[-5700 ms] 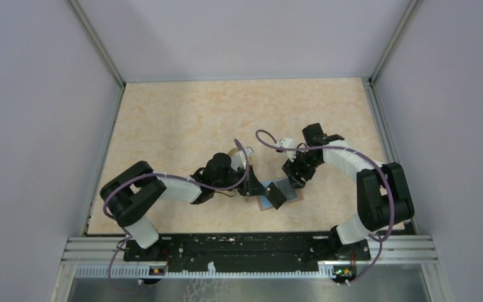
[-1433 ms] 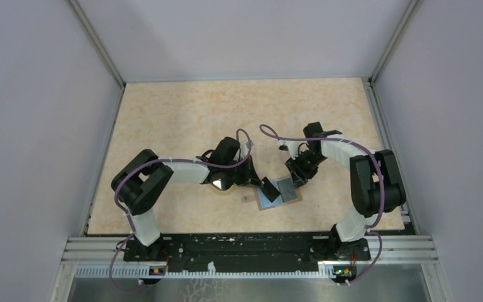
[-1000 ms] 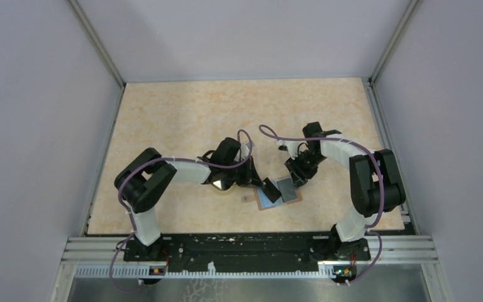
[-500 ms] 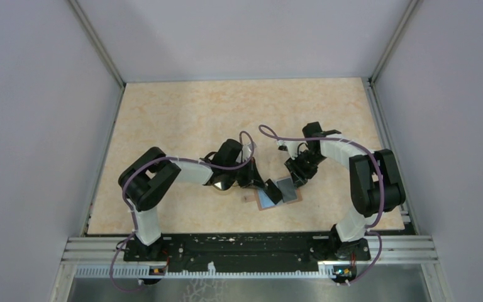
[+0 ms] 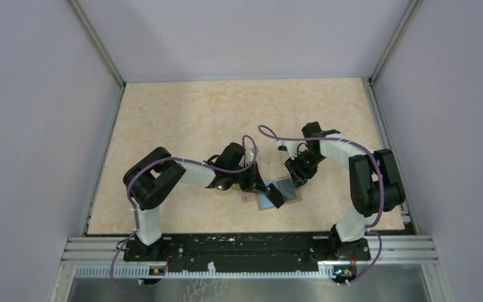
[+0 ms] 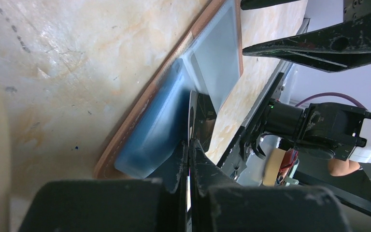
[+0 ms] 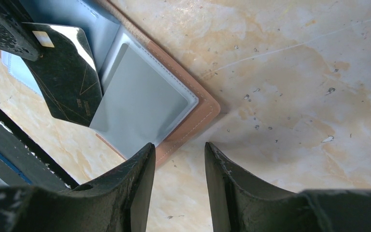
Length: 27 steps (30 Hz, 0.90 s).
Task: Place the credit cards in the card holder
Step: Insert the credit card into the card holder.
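Nudged rightward, left hand [image 5: 274, 194], black card [image 7: 67, 82], blue-lined brown holder [image 7: 145, 101]

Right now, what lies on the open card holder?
One black credit card, pinched by the left gripper, slants over the card holder. The part beneath it is hidden.

The top camera looks steeply down from behind the near edge onto the whole table [image 5: 182, 113]. Both wrist cameras sit low and close, viewing the card holder [image 7: 147, 104] from opposite sides.
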### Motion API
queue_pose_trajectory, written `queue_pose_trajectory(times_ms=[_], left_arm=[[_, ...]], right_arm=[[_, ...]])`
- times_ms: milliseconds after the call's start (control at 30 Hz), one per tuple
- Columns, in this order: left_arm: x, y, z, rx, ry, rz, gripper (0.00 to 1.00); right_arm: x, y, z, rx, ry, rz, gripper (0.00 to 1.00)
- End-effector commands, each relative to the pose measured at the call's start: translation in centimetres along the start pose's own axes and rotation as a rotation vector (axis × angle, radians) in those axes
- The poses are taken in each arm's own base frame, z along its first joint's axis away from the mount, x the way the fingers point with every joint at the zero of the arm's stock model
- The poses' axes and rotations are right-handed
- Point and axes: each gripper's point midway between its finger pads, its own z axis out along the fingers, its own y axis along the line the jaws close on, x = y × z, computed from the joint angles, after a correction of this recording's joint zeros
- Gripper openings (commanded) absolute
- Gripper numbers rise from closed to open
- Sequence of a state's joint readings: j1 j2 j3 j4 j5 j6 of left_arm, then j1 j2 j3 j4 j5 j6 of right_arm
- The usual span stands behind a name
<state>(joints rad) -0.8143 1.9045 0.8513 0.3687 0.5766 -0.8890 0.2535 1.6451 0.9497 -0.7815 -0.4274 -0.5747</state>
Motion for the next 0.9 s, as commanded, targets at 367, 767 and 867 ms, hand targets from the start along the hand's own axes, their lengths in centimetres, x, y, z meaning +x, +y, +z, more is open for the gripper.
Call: queue_pose_trajectory(times_ms=[367,767,867], left_arm=[[0.5,0.7,1.8,-0.033,0.036,-0.01,0.07],[0.1,0.2,2.4,-0.075,0.04,0.021,0.16],[0.0,0.2,2.7,-0.085,0.045,0.023,0.17]], right_arm=[[0.0,0.2,0.9,-0.008,0.016,-0.024,0.43],[-0.4,0.5,0.9,-0.022,0.005,-0.028,0.43],[-0.4,0.7,0.9,-0.03,0.004,-0.028,0.43]])
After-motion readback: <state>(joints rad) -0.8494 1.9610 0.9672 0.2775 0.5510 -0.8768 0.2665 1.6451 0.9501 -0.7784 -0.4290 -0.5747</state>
